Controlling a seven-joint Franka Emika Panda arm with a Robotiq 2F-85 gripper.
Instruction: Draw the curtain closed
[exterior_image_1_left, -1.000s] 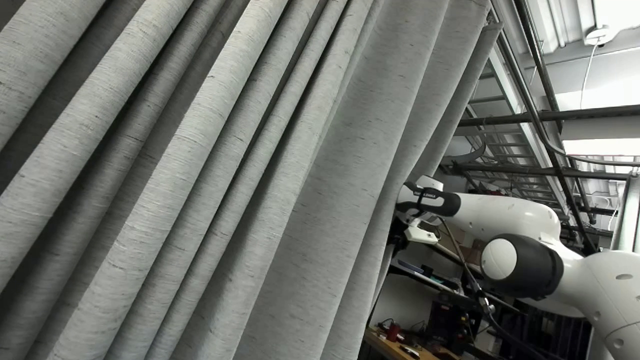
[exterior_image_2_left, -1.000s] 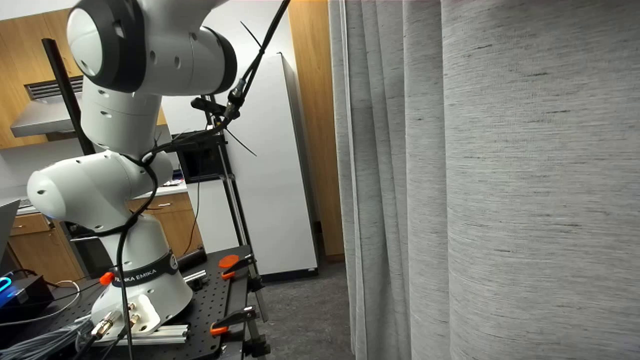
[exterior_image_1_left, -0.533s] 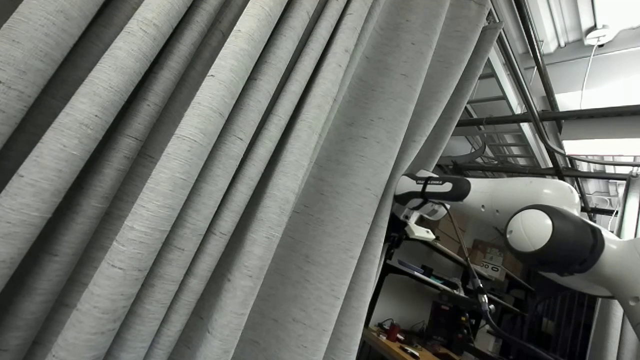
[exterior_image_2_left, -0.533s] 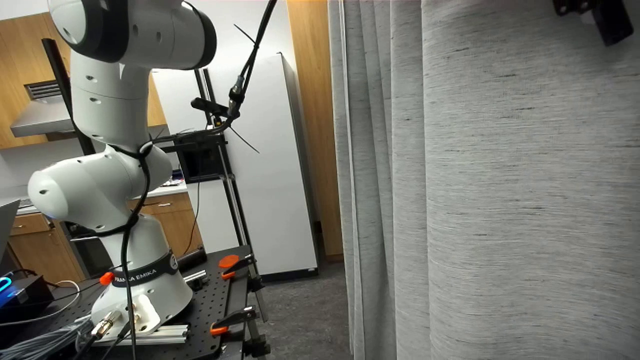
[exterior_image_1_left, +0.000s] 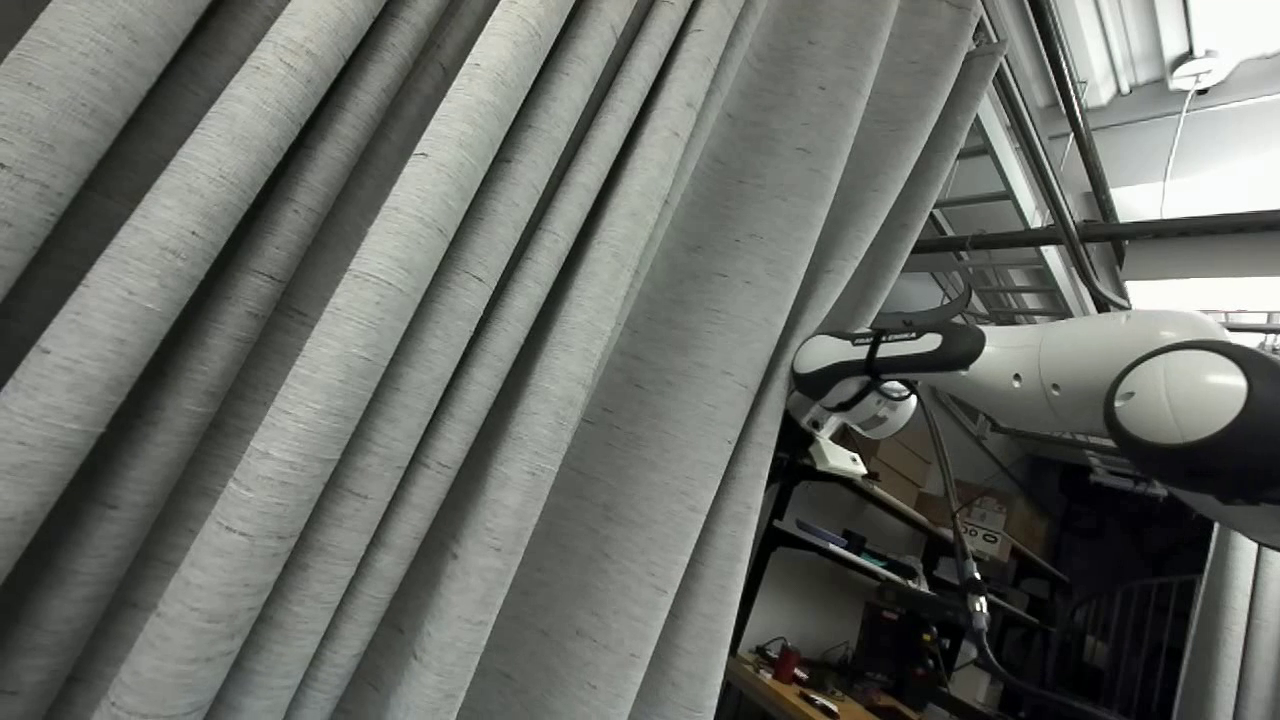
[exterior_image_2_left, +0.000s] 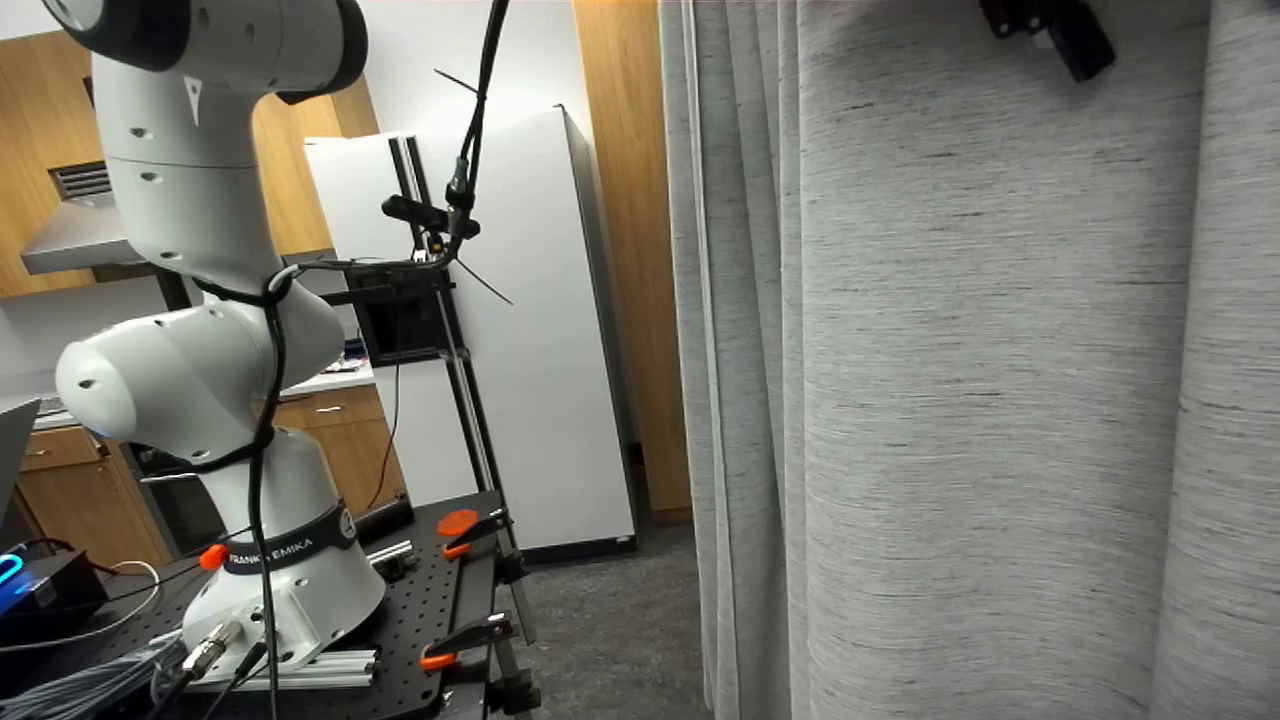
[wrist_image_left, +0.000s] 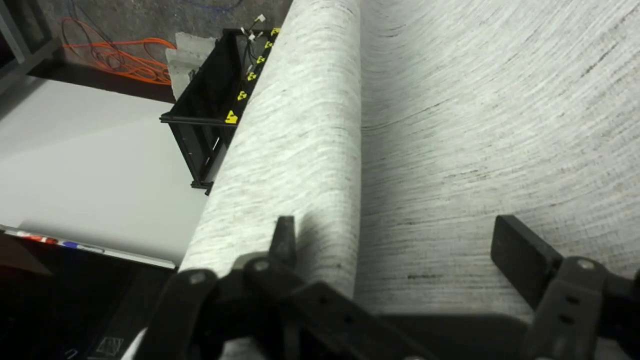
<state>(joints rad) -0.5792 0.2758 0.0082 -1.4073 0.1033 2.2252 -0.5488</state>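
Note:
The light-grey curtain hangs in deep pleats and fills most of an exterior view. It also fills the right side of an exterior view and most of the wrist view. My gripper is open, its two dark fingers wide apart at the cloth. The left finger is in front of a rounded fold near the curtain's edge. The right finger is in front of flatter cloth. Part of the gripper shows at the top of an exterior view. In an exterior view the curtain hides the fingers.
A white fridge and a black table with clamps stand left of the curtain. A loose cable hangs along the arm. Shelves are behind the arm. A black frame and a whiteboard lie past the curtain's edge.
In an exterior view the gripper came into sight at top right and moved left, and the nearby fold shifted left too. The arm's elbow moved away from the curtain.

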